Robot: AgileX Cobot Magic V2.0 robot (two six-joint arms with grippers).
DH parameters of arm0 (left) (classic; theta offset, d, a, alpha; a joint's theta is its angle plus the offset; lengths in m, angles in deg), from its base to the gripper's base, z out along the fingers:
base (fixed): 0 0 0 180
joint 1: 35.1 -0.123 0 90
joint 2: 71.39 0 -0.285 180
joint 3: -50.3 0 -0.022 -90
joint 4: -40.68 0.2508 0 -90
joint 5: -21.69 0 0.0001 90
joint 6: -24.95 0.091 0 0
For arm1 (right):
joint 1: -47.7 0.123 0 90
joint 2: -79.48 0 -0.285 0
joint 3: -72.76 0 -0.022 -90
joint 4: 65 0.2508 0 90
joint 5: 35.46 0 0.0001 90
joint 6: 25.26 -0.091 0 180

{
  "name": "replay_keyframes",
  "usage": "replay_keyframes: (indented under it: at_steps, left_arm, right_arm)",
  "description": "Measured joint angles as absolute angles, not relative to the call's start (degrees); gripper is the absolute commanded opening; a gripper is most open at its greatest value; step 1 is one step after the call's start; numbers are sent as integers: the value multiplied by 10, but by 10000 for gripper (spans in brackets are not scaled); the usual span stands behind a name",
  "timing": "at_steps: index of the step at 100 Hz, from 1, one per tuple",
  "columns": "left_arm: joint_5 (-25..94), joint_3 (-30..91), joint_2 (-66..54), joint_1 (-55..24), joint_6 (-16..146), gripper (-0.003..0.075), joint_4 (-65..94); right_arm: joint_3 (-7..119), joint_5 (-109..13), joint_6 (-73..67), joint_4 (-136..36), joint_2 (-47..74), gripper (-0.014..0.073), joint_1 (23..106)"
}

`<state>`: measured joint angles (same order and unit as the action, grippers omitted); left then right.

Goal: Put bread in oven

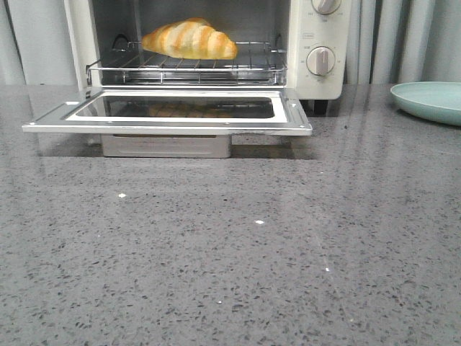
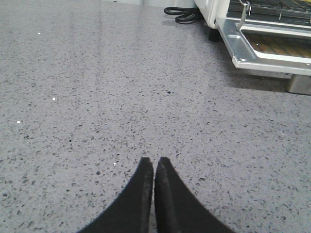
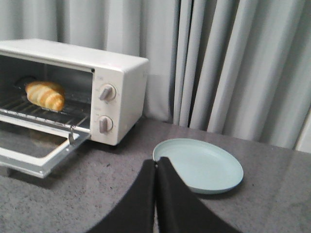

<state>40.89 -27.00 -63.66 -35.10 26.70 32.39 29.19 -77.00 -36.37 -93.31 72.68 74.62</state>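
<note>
At the upper left of the front view the cream-white countertop toaster oven (image 1: pixel 194 50) stands at the back of the speckled grey stone counter (image 1: pixel 230 252), its glass-windowed drop-down door (image 1: pixel 173 112) lowered flat toward the camera so the cavity is open to reach. Inside, at the upper centre of that frame, the golden-orange croissant-shaped bread (image 1: pixel 190 39) with paler cream stripes lies on the pulled-forward wire rack (image 1: pixel 187 68), roughly centred on it, and its reflection shows faintly in the door glass below. By my judgement the placing itself is done: the bread sits in the oven and nothing holds it; the door is not yet raised. To the right of the cavity the round grey knobs (image 1: pixel 321 60) sit on the oven's panel. At the far right edge a pale teal shallow round plate (image 1: pixel 431 101) rests empty on the counter, well apart from the oven.

Neither arm appears in the front view. In the left wrist view the left gripper (image 2: pixel 154 167) hangs over bare counter, its black fingers pressed together on nothing, the oven door's corner in the upper right of that frame. In the right wrist view the right gripper (image 3: pixel 156 167) is likewise clenched and empty, the plate just beyond its tips
</note>
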Motion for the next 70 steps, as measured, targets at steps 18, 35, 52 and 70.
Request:
replay_keyframes:
  at_steps: [18,35,52,70]
  left_arm:
    - [410,-270,-637,-351,267,-21,324]
    - [410,-270,-637,-351,267,-21,324]
    - [410,-270,-637,-351,267,-21,324]
    - [410,-270,-637,-351,267,-21,324]
  right_arm:
    - [200,-729,-364,-916,727,-48,701]
    - [70,-616,-364,-827,727,-50,602]
    - [-32,-502,-364,-749,727,-50,482]
    - [-51,-485,-364,-727,727,-50,416]
